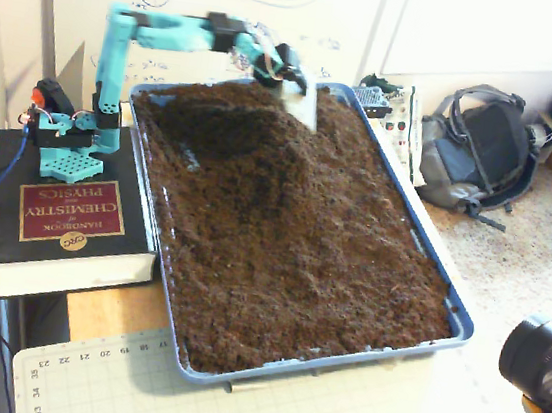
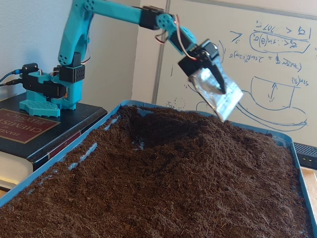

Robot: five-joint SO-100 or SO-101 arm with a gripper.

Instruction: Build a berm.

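Observation:
A blue tray (image 1: 458,325) is full of dark brown soil. A raised mound of soil, the berm (image 1: 297,159), runs from the tray's far end toward its middle; it also shows in the other fixed view (image 2: 208,136). A scooped hollow (image 1: 206,122) lies to its left, also seen in the other fixed view (image 2: 143,130). My teal arm reaches over the far end. My gripper (image 1: 290,79) (image 2: 213,79) is shut on a flat silvery blade (image 1: 301,104) (image 2: 220,96), held tilted just above the berm's far top.
The arm's base stands on a thick black chemistry handbook (image 1: 68,221) left of the tray. A grey backpack (image 1: 474,150) and a box lie on the floor at right. A camera (image 1: 544,365) stands at the front right. A whiteboard (image 2: 267,59) is behind.

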